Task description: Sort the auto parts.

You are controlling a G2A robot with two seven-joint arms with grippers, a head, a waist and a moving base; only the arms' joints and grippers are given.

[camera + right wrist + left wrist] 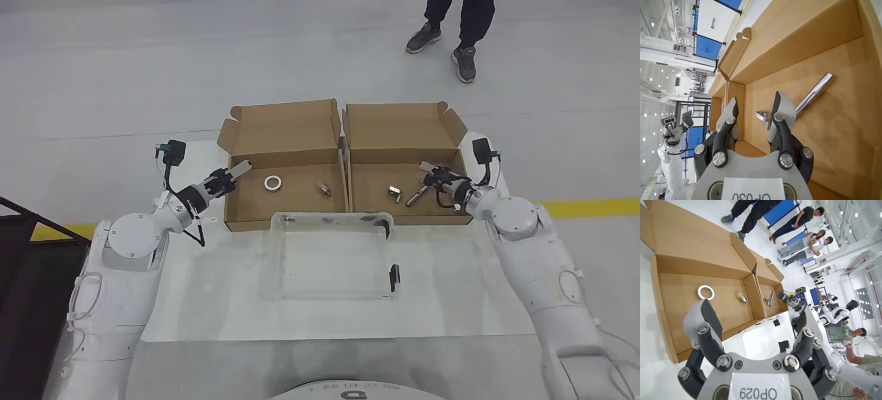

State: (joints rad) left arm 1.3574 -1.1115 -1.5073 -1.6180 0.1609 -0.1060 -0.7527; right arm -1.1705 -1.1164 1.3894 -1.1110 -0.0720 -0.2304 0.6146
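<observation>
White table (230, 300); my open right gripper (756, 97) hung over the right cardboard box (400, 128).
The bracket (762, 114) lay just ahead between my fingers (783, 102); the steel rod (815, 89) beside it pointed away.

2 boxes (295, 203) open upward; raised flaps (285, 125) wall their far side.

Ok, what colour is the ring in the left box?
The ring is shiny silver metal, clearest in the left wrist view.

ring (705, 292) and fitting (742, 297) lie in one box (664, 298), rod (814, 91) and bracket (762, 115) in another.
</observation>
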